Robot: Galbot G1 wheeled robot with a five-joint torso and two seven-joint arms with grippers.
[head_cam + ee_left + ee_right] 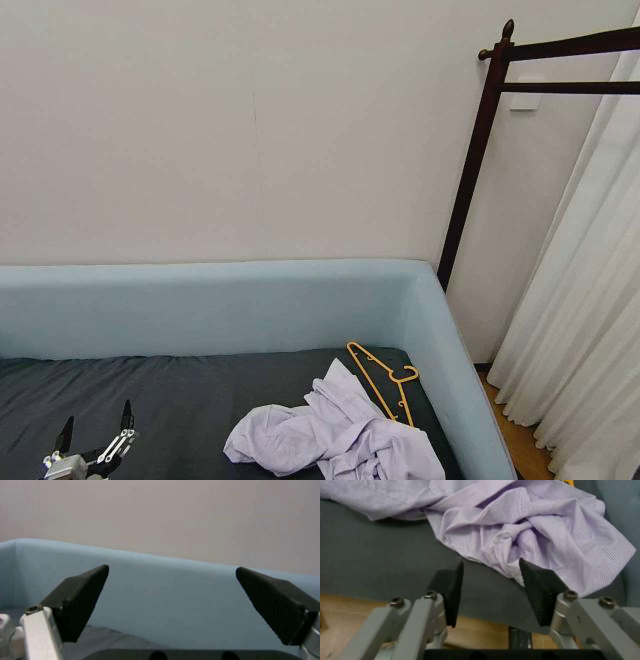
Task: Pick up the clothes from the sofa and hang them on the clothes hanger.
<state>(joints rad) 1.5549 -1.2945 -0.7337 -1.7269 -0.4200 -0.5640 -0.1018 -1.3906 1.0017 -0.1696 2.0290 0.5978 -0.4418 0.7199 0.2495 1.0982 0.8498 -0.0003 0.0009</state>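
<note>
A crumpled lilac shirt [335, 438] is seen lying at the right end of the pale blue sofa [200, 305], just beside an orange hanger [385, 385] (whose lower end appears to be touched by the cloth). The right end effector [491, 564] is held open just short of the shirt's near edge. The left end effector [97, 415] is parked, likewise spread wide, over the dark seat [150, 390], well apart from the shirt. The wooden clothes rack [480, 150] stands beyond the sofa's arm. Should only a loose fold be pinched, the garment could slip during the lift, and the hanger might be snagged and dragged along.
</note>
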